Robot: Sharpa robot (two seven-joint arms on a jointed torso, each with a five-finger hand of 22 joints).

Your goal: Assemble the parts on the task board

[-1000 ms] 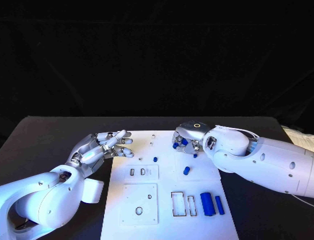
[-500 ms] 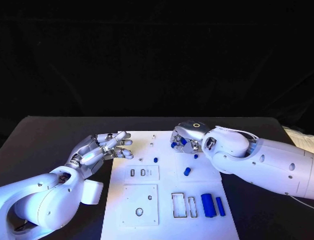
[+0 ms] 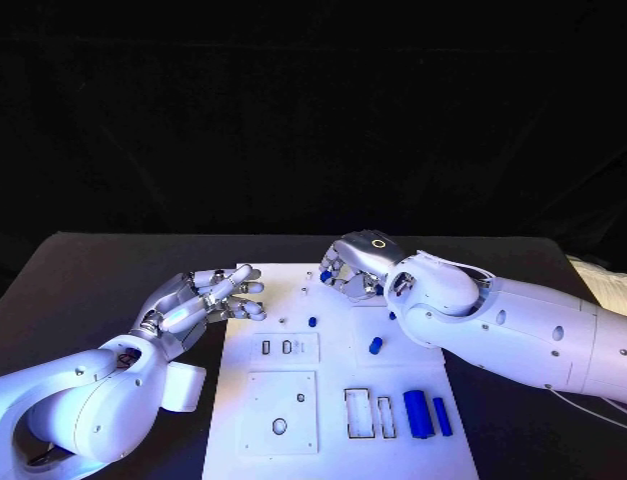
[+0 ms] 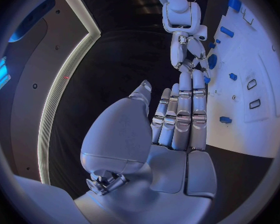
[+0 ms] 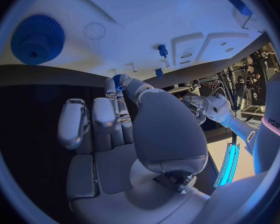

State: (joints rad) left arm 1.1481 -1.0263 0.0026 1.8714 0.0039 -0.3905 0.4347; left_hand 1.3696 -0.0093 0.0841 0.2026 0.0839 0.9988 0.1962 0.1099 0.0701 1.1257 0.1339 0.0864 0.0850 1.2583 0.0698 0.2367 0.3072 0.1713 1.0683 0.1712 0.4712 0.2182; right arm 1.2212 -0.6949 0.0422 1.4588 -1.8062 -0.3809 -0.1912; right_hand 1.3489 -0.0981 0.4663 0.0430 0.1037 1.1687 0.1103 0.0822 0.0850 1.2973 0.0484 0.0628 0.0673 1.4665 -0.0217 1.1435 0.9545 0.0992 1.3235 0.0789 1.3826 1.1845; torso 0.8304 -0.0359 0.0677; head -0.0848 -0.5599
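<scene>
**Right hand pinches a small blue part over the far end of the task board**

The right hand (image 3: 354,268) hangs over the far end of the white task board (image 3: 414,440), fingers curled down and in. In the right wrist view a small blue part (image 5: 118,79) sits pinched between the thumb and a fingertip, with the other fingers (image 5: 74,122) bent beside it. Beyond those fingertips lies the board's surface, where a blue gear (image 5: 37,39) stands and a small blue peg (image 5: 162,50) rises near some slots.

The left hand (image 3: 205,297) is just off the board's left edge, level with its far part, well apart from the right hand. It holds nothing; its fingers (image 4: 184,117) are stretched out side by side, with the thumb set apart from them.

On the board between the two hands and nearer the robot lie two short blue pegs, one (image 3: 312,321) just past the left hand's fingertips and another (image 3: 375,345) below the right forearm. At the near end of the board, well away from both hands, two long blue bars (image 3: 417,414) lie side by side, just beside a pair of rectangular cut-outs (image 3: 358,412). An oval hole (image 3: 279,426) lies in the square plate to their left.
</scene>
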